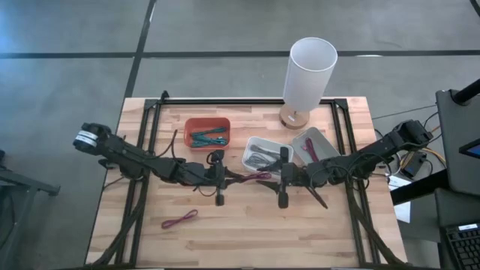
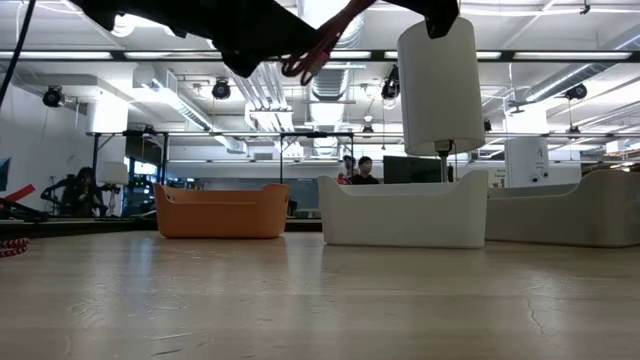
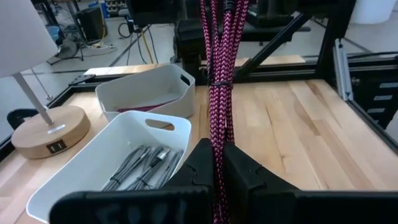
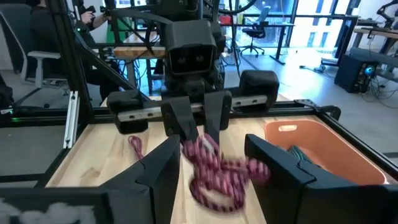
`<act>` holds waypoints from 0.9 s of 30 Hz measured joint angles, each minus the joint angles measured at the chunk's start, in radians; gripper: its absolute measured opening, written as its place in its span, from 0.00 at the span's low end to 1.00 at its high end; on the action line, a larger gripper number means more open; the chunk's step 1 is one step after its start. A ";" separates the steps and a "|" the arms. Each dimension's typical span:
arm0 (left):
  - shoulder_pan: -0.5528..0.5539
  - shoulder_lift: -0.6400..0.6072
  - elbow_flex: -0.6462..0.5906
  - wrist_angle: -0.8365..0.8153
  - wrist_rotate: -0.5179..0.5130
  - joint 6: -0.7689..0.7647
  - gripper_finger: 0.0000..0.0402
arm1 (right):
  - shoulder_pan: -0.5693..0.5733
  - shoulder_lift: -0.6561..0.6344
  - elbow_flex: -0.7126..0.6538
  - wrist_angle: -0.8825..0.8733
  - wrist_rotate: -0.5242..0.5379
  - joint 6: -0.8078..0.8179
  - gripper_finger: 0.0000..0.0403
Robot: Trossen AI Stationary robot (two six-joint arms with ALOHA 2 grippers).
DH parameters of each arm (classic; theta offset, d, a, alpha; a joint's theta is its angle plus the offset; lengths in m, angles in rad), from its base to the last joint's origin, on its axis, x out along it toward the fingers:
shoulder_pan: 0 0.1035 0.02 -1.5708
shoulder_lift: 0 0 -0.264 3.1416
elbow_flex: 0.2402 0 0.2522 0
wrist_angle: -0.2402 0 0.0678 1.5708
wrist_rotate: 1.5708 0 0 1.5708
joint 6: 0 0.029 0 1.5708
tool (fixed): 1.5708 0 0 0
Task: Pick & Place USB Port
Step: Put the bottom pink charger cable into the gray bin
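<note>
The pink cable [image 3: 219, 74] hung in the air over the middle of the table — the left gripper [image 3: 214, 167] had its fingers shut tight on it. The right gripper [image 4: 214, 163] was just beside it, facing the left one, with its fingers partly open around the loose loops. Nearby stood a white bin [image 1: 261, 154] of grey cables, a second white bin [image 1: 313, 143], an orange bin [image 1: 207, 132] and a lamp [image 1: 307, 76]. Another pink cable [image 1: 179, 219] lay alone on the wood.

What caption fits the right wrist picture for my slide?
Left tool holds a pink braided cable out between the open right tool fingers.
</note>
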 joint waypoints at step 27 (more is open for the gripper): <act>0.004 0.021 0.007 0.044 -0.003 0.021 0.10 | 0.001 0.002 0.000 -0.010 0.001 0.008 0.07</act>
